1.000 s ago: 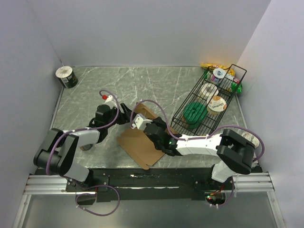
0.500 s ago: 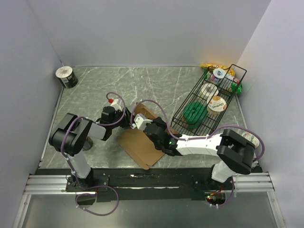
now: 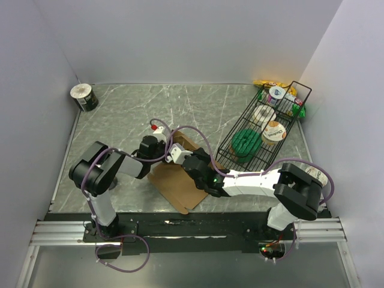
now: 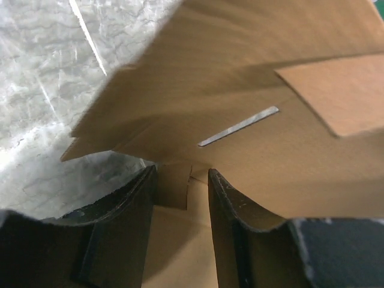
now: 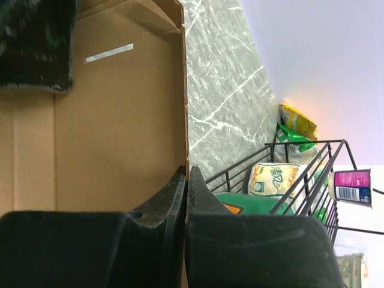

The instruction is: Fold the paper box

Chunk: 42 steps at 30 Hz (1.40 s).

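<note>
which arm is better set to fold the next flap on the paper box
Left, probably. The left tool has its jaws apart around a small tab of the paper box, ready to pinch. The right tool is shut on a panel edge, steadying it.

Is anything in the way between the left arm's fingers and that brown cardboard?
Nothing visible. The left fingers sit either side of a small tab on the paper box, with no other object between them. The right fingers pinch a raised flap edge.

Overhead view looking down from behind, both wrist views close, sharing the paper box (image 3: 175, 187)
</note>
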Available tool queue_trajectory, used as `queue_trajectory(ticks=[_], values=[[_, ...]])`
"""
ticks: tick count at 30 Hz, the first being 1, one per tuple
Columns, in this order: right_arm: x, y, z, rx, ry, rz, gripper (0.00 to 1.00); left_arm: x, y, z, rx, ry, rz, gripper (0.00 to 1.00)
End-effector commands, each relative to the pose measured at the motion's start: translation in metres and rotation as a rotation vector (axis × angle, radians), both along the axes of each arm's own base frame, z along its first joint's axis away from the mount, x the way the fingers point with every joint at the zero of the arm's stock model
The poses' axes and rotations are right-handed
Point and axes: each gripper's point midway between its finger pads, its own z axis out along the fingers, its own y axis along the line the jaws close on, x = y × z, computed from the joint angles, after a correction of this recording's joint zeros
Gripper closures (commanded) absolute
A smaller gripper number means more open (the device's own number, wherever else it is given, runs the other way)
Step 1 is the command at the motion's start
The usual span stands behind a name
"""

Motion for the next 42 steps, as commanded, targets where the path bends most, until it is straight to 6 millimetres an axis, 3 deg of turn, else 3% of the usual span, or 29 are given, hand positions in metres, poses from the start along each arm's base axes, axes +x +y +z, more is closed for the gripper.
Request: queue_trajectory(ticks=[1,5,6,8,9,11,12,15,20,24,31,33,34,35,37,38,42], values=[[-0.008,0.016,-0.01,0.055,0.059,0.06,1.0,-0.006,-0.015,0.009,0.066,-0.088,-0.024,0.55],[-0.007,0.014,-0.009,0.053,0.054,0.058,1.0,-0.019,-0.023,-0.001,0.085,-0.07,-0.048,0.55],[-0.006,0.013,-0.009,0.052,0.054,0.055,1.0,-0.017,-0.021,0.005,0.072,-0.083,-0.033,0.55],[-0.007,0.012,-0.01,0.052,0.056,0.056,1.0,-0.017,-0.009,0.007,0.071,-0.075,0.007,0.52],[-0.007,0.011,-0.01,0.054,0.056,0.052,1.0,-0.012,-0.001,0.023,0.049,-0.102,0.032,0.46],[-0.008,0.009,-0.009,0.062,0.055,0.051,1.0,-0.013,0.013,0.029,0.044,-0.098,0.059,0.36],[-0.008,0.008,-0.01,0.066,0.057,0.051,1.0,-0.006,0.025,0.046,0.024,-0.132,0.091,0.3],[-0.01,0.004,-0.009,0.084,0.063,0.049,1.0,-0.001,0.046,0.064,0.022,-0.164,0.131,0.22],[-0.012,-0.001,-0.006,0.094,0.06,0.045,1.0,0.002,0.064,0.073,0.053,-0.157,0.154,0.19],[-0.015,-0.003,-0.007,0.09,0.061,0.054,1.0,0.019,0.099,0.097,0.003,-0.195,0.282,0.16],[-0.015,-0.005,-0.007,0.081,0.067,0.056,1.0,0.069,0.104,0.146,-0.115,-0.255,0.324,0.15],[-0.016,-0.003,-0.008,0.082,0.068,0.062,1.0,0.082,0.096,0.129,-0.108,-0.208,0.288,0.16],[-0.015,-0.004,-0.008,0.084,0.067,0.058,1.0,0.092,0.091,0.135,-0.116,-0.218,0.269,0.16],[-0.015,-0.003,-0.007,0.085,0.062,0.06,1.0,0.097,0.085,0.113,-0.111,-0.17,0.239,0.18],[-0.015,-0.001,-0.007,0.088,0.066,0.062,1.0,0.106,0.076,0.111,-0.154,-0.172,0.215,0.19],[-0.014,-0.002,-0.008,0.082,0.066,0.059,1.0,0.108,0.072,0.096,-0.158,-0.142,0.202,0.19],[-0.014,0.002,-0.007,0.083,0.068,0.066,1.0,0.112,0.058,0.074,-0.17,-0.102,0.142,0.19]])
